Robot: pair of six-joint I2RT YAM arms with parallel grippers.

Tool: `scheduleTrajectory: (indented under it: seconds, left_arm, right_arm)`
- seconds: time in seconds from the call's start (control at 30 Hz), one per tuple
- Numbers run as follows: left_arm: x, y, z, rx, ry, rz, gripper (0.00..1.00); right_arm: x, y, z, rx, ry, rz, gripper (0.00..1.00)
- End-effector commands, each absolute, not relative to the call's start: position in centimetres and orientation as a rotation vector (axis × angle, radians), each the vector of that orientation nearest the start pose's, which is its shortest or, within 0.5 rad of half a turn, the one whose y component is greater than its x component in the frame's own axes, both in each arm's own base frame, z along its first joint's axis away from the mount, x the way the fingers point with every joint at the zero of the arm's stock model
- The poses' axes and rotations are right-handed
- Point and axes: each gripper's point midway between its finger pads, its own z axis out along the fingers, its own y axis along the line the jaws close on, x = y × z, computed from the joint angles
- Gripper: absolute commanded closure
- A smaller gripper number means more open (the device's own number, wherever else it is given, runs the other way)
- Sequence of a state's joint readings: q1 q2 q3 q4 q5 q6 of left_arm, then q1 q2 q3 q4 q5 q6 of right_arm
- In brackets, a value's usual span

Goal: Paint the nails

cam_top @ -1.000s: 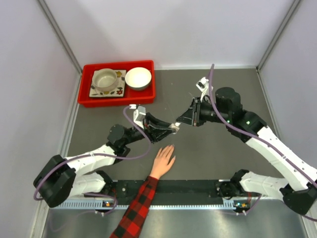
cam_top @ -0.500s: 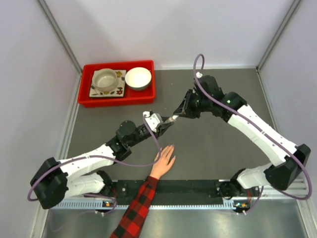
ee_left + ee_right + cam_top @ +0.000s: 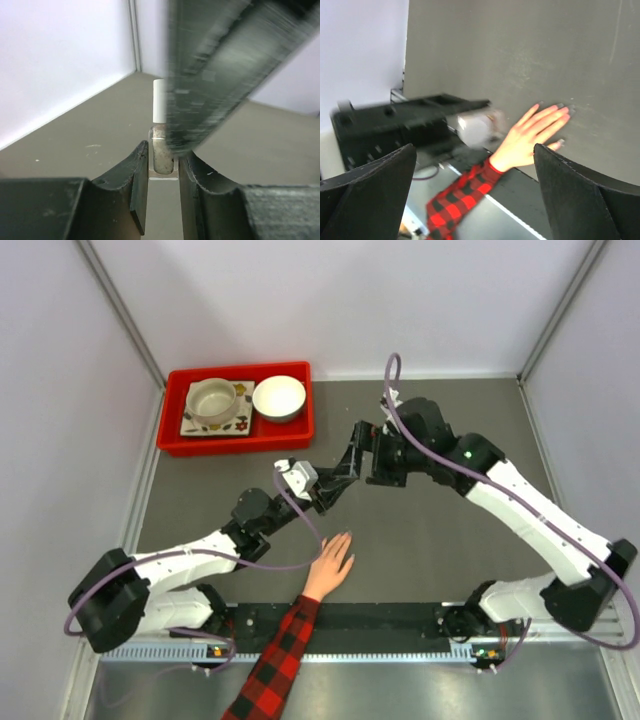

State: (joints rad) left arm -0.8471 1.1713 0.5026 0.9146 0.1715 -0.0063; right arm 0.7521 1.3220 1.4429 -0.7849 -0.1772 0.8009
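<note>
Left tool [image 3: 164, 155] clamps a white-capped bottle [image 3: 159, 100], clear only in its wrist view; right tool [image 3: 474, 150] gapes wide.

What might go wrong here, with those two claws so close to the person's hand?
The right gripper, jaws wide and blurred with motion, is very near the small bottle clamped in the left gripper; it may knock it loose. The hand lies flat on the table close by, so a spill or a stray arm might hit it.
</note>
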Motion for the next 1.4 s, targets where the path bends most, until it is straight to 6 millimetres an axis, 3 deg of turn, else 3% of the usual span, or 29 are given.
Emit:
scheduleTrajectory:
  seconds: [0.0, 0.07, 0.17, 0.27, 0.37, 0.47, 0.53, 0.67, 0.77, 1.03, 1.23, 1.37]
  left_arm:
    - [22.2, -30.8, 32.2, 0.565, 1.082, -0.988, 1.0]
    - [21.6, -30.8, 32.4, 0.573, 1.112, -1.031, 1.0]
    - [20.5, -30.5, 32.9, 0.574, 1.143, -1.13, 1.0]
    - [19.3, -30.3, 32.9, 0.603, 1.193, -1.266, 1.0]
    - [17.3, -30.0, 33.5, 0.638, 1.233, -1.496, 1.0]
    - [16.1, -29.2, 34.5, 0.702, 1.222, -1.653, 1.0]
    - [15.2, -29.3, 34.6, 0.781, 1.198, -1.716, 1.0]
    - [13.9, -29.5, 34.4, 0.848, 1.215, -1.851, 1.0]
    - [13.1, -29.4, 34.5, 0.896, 1.178, -1.902, 1.0]
    - [13.4, -29.7, 34.3, 0.908, 1.177, -1.919, 1.0]
    - [13.4, -29.8, 34.5, 0.915, 1.171, -1.929, 1.0]
    - [13.3, -29.7, 34.5, 0.918, 1.17, -1.941, 1.0]
  right_arm:
    - [21.9, 26.7, 31.8, -0.221, 2.238, 0.93, 0.01]
    - [22.0, 24.9, 32.2, -0.242, 2.2, 0.899, 0.01]
    - [21.6, 23.2, 33.8, -0.504, 2.04, 0.831, 0.01]
    - [19.5, 23.1, 35.7, -0.796, 1.877, 0.823, 0.01]
    - [14.9, 24.2, 37.2, -1.124, 1.691, 0.982, 0.03]
    - [13.1, 24.6, 37.6, -1.238, 1.594, 1.056, 0.06]
    - [13.0, 25.3, 37.7, -1.271, 1.595, 1.112, 0.08]
    - [13.1, 27.0, 37.5, -1.332, 1.631, 1.243, 0.25]
    - [14.6, 27.4, 37.1, -1.321, 1.658, 1.185, 0.24]
    - [14.5, 27.8, 36.2, -1.334, 1.685, 1.224, 0.27]
    - [14.6, 28.0, 35.3, -1.344, 1.698, 1.238, 0.46]
    - [14.9, 28.3, 35.1, -1.343, 1.709, 1.241, 0.49]
